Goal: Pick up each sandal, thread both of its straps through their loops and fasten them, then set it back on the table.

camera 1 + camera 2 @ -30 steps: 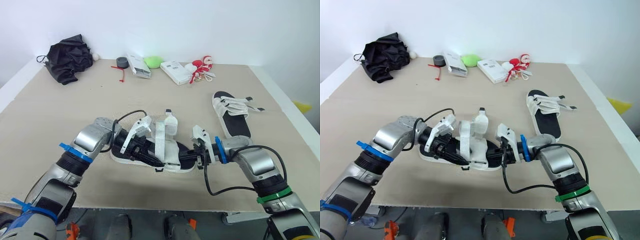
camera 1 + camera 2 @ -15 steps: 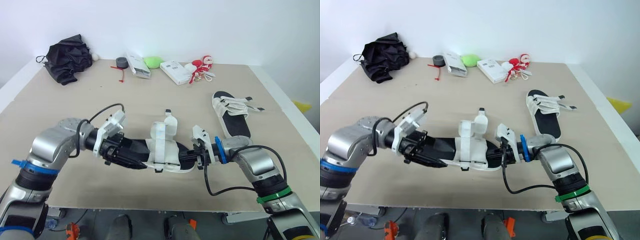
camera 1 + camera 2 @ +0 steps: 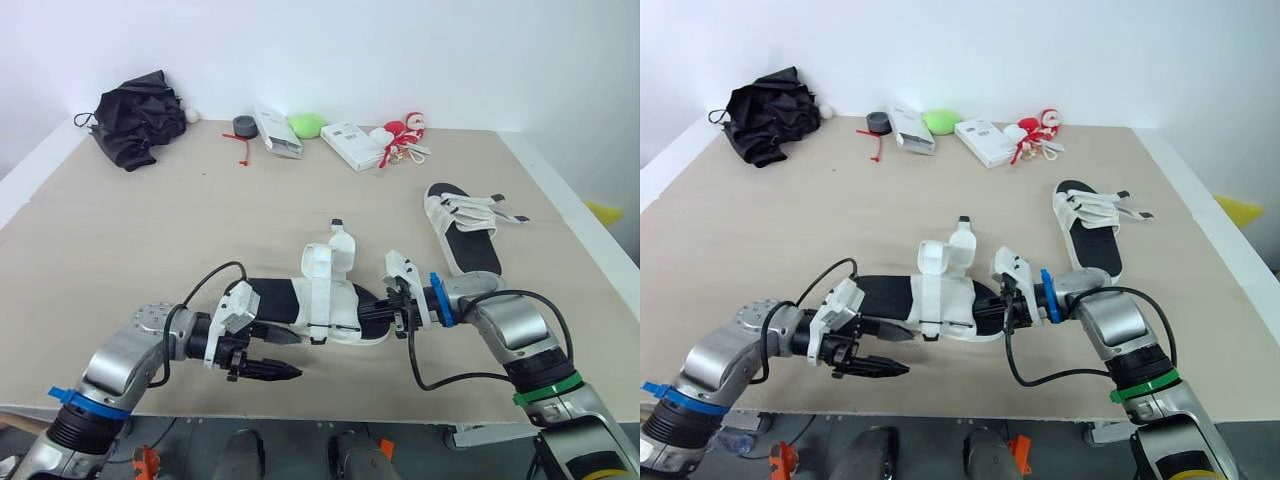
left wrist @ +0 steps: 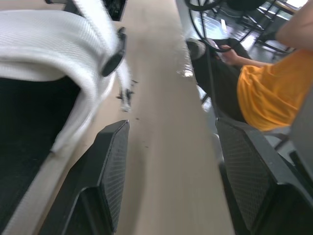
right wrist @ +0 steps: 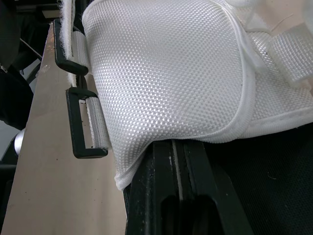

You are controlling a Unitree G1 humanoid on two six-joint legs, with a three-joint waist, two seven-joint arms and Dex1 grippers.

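Our left gripper [image 3: 297,354] hovers empty by the table's [image 3: 120,250] front edge, fingers spread apart, just beside the near sandal [image 3: 272,298]. One of its straps [image 3: 330,262] stands up unfastened. Our right gripper [image 3: 378,312] pinches that sandal's other end, fingers together; we find their tips hidden under mesh. The second sandal [image 3: 462,232] lies well apart, rightward

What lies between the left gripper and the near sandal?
Nothing but a narrow strip of bare table, seen in the left wrist view. The open left gripper sits just off the near edge of the sandal.
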